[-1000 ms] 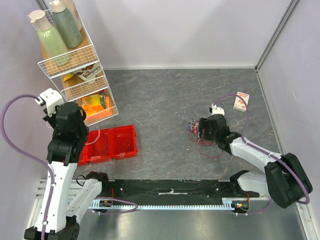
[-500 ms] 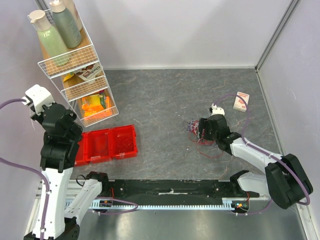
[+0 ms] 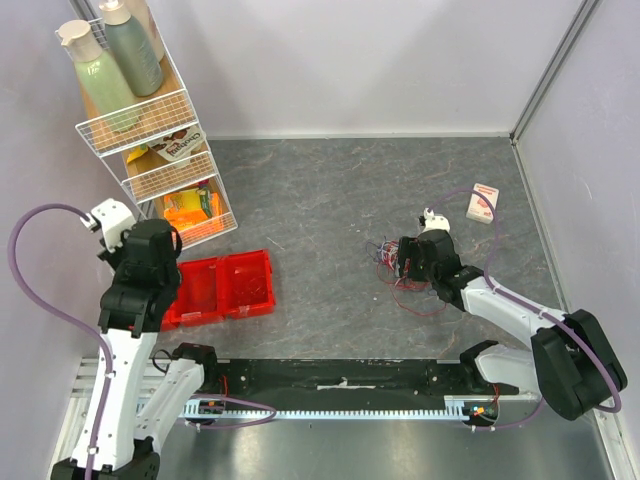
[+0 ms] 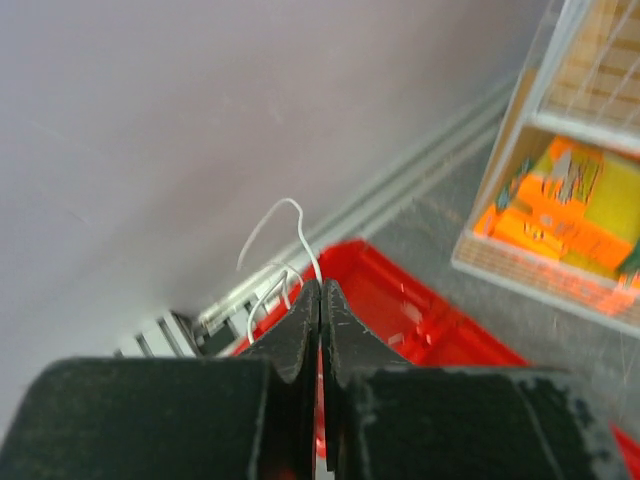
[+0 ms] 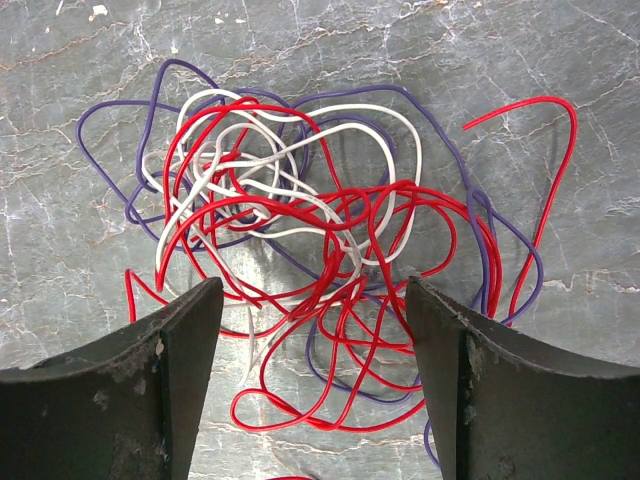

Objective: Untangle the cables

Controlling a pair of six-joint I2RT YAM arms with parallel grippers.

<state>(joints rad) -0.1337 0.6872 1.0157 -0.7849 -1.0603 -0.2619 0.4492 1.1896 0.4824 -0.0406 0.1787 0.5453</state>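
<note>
Grey counter [image 5: 80, 40] holds limp, light cables [image 5: 300, 205]; I'd pinch a loose outer loop. My right pincer [image 5: 312, 290] gapes, left pincer [image 4: 320, 288] clamps white wire [image 4: 289, 201].

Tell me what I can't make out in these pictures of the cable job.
Top view: the tangle is too small to trace, and the right pincer covers part.
Right wrist view: lower loops run behind the fingers and off the bottom edge.
Left wrist view: blurred; the shut left pincer hides where the white cable goes.
</note>
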